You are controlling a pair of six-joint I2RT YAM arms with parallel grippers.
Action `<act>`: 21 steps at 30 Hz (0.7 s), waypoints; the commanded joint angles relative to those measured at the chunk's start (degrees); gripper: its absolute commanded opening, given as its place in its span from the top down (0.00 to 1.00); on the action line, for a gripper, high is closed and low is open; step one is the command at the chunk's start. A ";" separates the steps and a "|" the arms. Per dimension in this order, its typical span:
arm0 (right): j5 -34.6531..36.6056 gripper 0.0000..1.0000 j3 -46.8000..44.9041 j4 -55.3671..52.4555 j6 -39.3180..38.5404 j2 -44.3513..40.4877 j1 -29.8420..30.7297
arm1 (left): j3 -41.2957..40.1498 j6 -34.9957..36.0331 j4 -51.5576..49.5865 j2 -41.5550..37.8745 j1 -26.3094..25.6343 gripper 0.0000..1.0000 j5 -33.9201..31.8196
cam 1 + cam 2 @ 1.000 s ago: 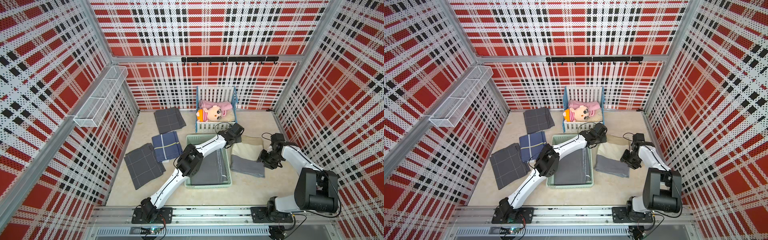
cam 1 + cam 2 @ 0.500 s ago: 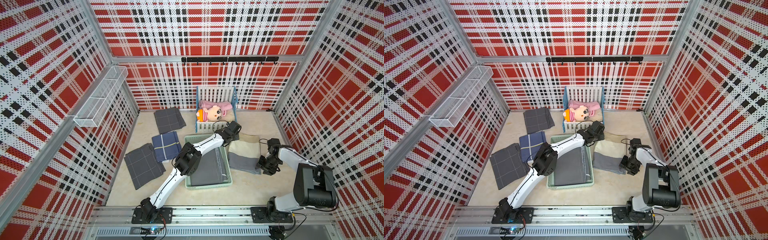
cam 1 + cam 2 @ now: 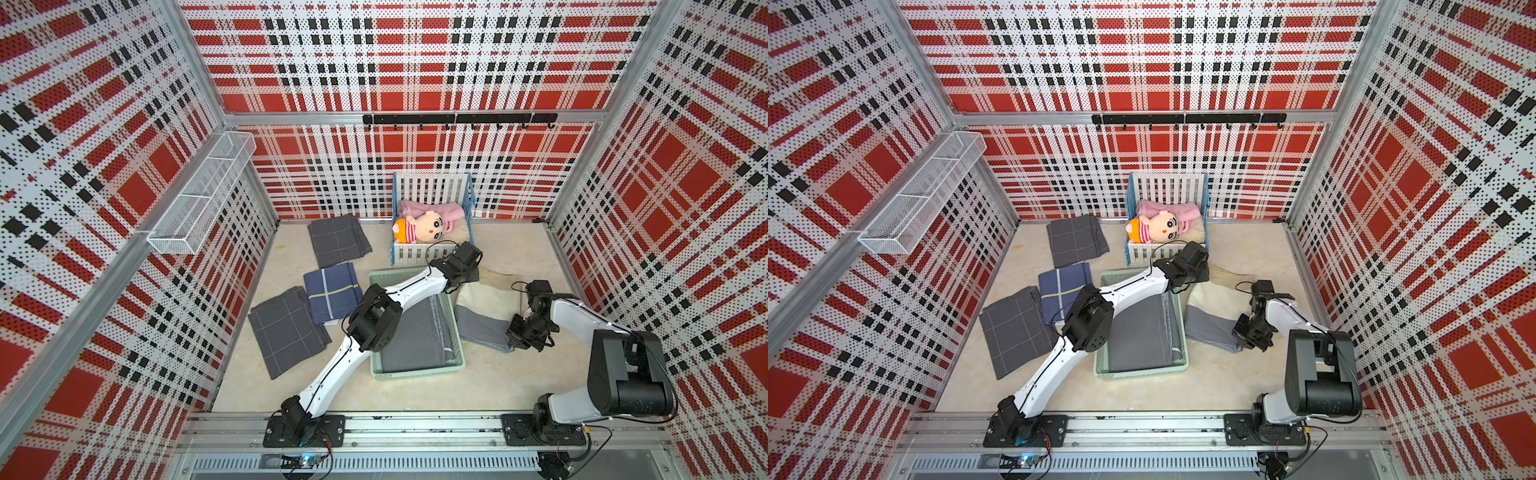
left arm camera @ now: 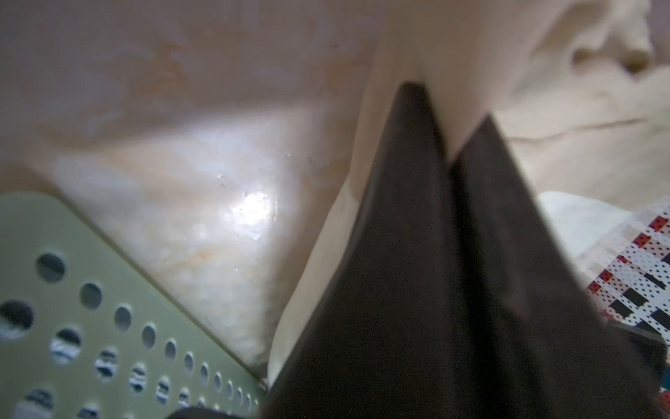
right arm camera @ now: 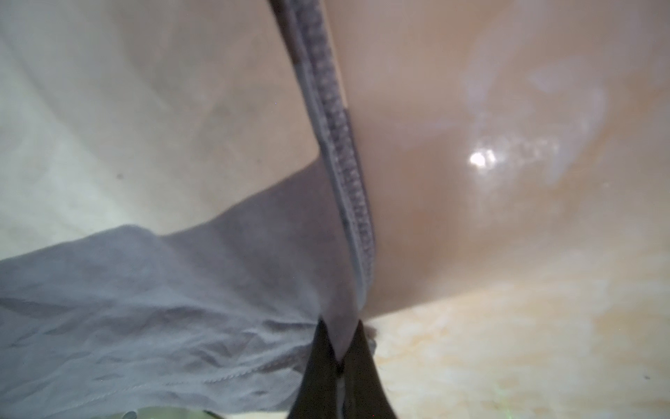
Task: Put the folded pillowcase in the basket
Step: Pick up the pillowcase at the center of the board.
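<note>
The folded pillowcase [image 3: 484, 309], cream with a grey end, lies on the floor just right of the basket [image 3: 415, 372], a shallow mint-green one with a grey cloth [image 3: 415, 332] inside. My left gripper [image 3: 467, 271] is at the pillowcase's far corner, and in the left wrist view it [image 4: 449, 107] is shut on cream fabric beside the basket's perforated wall [image 4: 72, 254]. My right gripper [image 3: 512, 332] sits at the near grey end. In the right wrist view it [image 5: 340, 326] is shut on the grey edge [image 5: 337, 145], which is pulled up taut.
A white-slatted blue toy crib [image 3: 432, 249] holding a doll stands behind the basket, close to my left wrist. Three folded cloths [image 3: 332, 291] lie on the floor to the left. A wire rack [image 3: 203, 195] hangs on the left wall, a hook rail [image 3: 457, 119] on the back wall.
My right gripper moved toward the front and left along the pillowcase and closed on its grey edge. The pillowcase shifted slightly toward the basket. The left gripper stayed shut on its corner.
</note>
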 commanded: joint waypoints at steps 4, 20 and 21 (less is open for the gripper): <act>3.10 1.00 2.34 -1.22 3.12 -10.73 0.25 | -0.86 2.61 1.63 -8.51 -1.65 1.00 2.83; -4.73 1.00 10.19 -6.08 5.36 -29.22 0.46 | -8.58 -2.83 -3.44 -25.57 -3.64 1.00 -0.41; -6.32 1.00 10.12 -5.85 5.74 -29.54 0.88 | -11.05 -3.26 -3.98 -27.38 -3.59 1.00 -2.02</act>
